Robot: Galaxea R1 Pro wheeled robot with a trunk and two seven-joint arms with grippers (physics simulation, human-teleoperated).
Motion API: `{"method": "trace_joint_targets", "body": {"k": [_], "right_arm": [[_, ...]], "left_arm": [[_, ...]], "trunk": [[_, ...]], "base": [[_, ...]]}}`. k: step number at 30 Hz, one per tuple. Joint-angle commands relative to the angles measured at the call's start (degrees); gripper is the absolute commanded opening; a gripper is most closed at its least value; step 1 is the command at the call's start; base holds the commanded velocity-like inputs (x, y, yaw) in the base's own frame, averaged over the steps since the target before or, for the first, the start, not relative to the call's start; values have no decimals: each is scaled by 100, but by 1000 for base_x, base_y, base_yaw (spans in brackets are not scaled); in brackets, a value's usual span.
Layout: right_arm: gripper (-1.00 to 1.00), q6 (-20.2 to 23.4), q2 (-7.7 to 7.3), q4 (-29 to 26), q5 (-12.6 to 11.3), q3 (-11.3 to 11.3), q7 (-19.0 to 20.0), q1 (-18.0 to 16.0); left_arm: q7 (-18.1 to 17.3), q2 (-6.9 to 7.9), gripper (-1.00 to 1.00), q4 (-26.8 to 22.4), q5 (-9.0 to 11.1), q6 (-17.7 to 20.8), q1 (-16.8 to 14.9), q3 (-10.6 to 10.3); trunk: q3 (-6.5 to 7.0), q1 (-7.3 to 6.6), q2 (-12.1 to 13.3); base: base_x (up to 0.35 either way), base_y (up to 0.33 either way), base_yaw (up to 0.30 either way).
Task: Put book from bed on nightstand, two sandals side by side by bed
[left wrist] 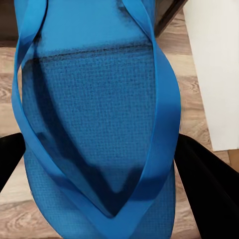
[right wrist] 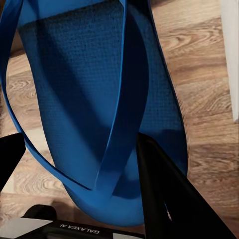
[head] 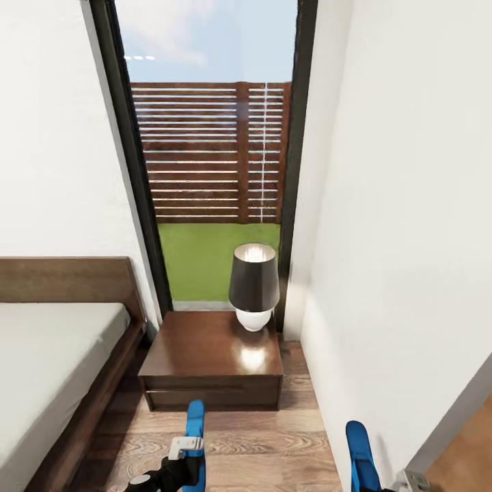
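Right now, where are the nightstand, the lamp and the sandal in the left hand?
nightstand (head: 198,348), head view, bare glossy top.
lamp (head: 253,279), head view, dark shade.
left sandal (left wrist: 99,109), left wrist view, textured footbed.

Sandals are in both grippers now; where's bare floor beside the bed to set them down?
Bare wood floor runs between the bed frame and the right wall, in front of the nightstand. It narrows beside the nightstand. The nightstand top carries a lamp at its back right.

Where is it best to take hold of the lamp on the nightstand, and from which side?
Probably grip the lamp at its white rounded base under the dark shade, coming from the front, level with the nightstand top. The shade flares wider than the base and overhangs it, the glass door stands behind, the wall close on its right.
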Motion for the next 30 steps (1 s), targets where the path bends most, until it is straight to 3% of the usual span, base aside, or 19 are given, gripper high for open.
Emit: {"method": "trace_joint_targets", "body": {"k": [1, 30], "right_arm": [[-100, 38, -1, -3, -8, -32, 29, -1], [-100, 35, -1, -3, -8, -32, 21, -1]], "left_arm": [[-20, -1, -100, 9, 41, -11, -6, 0], [-20, -1, -100, 12, 41, -11, -6, 0]], "trunk": [[-6, 0, -4], [-6, 0, -4]], "base": [[26, -30, 289], [22, -31, 292]]}}
